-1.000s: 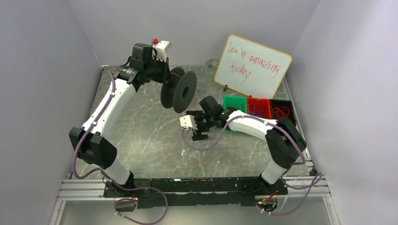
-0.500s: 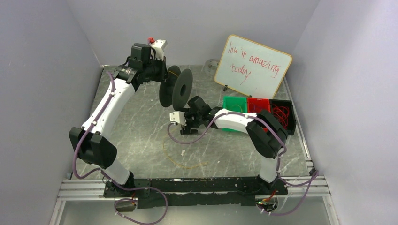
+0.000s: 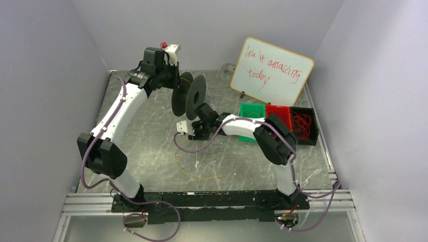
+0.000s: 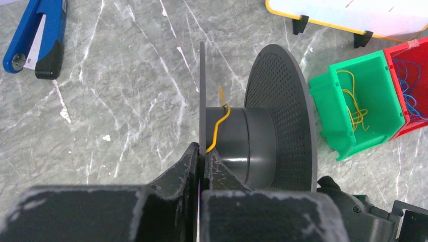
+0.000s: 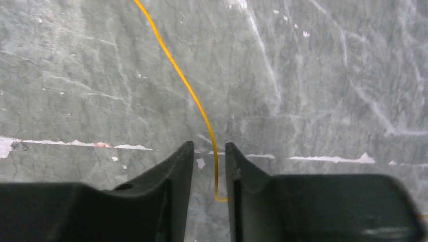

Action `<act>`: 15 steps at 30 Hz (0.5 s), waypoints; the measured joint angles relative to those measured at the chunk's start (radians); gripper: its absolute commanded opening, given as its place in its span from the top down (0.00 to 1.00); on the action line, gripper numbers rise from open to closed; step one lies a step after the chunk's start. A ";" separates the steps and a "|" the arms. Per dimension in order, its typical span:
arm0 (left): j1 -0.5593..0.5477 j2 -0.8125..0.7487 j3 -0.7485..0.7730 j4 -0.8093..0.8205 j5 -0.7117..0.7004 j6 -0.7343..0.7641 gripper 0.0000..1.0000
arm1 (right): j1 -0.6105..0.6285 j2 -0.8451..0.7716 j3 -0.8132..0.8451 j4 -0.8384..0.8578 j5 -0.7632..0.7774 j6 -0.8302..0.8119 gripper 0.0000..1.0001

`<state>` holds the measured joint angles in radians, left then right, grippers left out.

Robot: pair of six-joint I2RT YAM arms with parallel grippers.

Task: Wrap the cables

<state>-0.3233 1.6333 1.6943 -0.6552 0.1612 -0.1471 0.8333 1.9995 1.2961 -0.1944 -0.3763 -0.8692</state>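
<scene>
Surface: grey marbled tabletop [image 3: 151, 146], pale lilac walls on 3 sides.
Left gripper [image 4: 202, 157]: clamped on the thin near flange of the black spool [image 4: 260, 143]; spool held clear of the table, hub roughly level, 2 flanges upright.
Right gripper [image 5: 209, 164]: low over the tabletop, near the spool on its near side; fingers a narrow gap apart, cable [image 5: 193, 96] passing between them with room on both sides, not pinched as far as can be seen.
Cable: thin yellow wire; 1 end draped over the spool's hub just beside the gripped flange; a stretch running across the marble into the right fingers' gap; the rest in a loose loop on the table toward the near edge.
Whiteboard [image 3: 272, 70]: propped at far right, red handwriting.
Bins: 3 in a row right of the spool; green bin [image 4: 363, 103] with yellow wires, red bin [image 4: 411, 75] with blue wires, black bin [image 3: 303, 121] with red wires.
Blue tool [image 4: 35, 35]: blue-and-black hand tool flat on the table, well apart from the spool; kind unclear.
</scene>
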 measured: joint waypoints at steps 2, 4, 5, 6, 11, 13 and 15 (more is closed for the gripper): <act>0.000 0.000 0.000 0.001 0.000 0.000 0.97 | 0.002 0.003 0.021 -0.025 -0.016 -0.006 0.95; 0.000 0.000 0.000 0.001 -0.002 0.000 0.97 | 0.004 0.005 0.042 -0.053 -0.030 -0.018 1.00; 0.000 0.000 0.000 0.000 -0.002 0.000 0.97 | 0.006 0.008 0.055 -0.069 -0.037 -0.018 1.00; 0.000 0.000 0.000 0.000 -0.002 0.000 0.97 | 0.006 0.011 0.068 -0.081 -0.045 -0.020 1.00; 0.000 0.000 0.000 0.001 -0.005 0.000 0.97 | 0.011 0.014 0.100 -0.140 -0.085 -0.040 1.00; 0.000 0.000 0.000 0.002 -0.010 0.001 0.97 | 0.012 0.014 0.100 -0.165 -0.106 -0.055 1.00; 0.000 0.000 0.000 0.002 -0.017 0.003 0.97 | 0.012 0.012 0.100 -0.199 -0.127 -0.074 1.00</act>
<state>-0.3233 1.6333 1.6943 -0.6529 0.1444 -0.1440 0.8455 2.0117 1.3964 -0.3931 -0.5034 -0.9436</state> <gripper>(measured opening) 0.064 0.013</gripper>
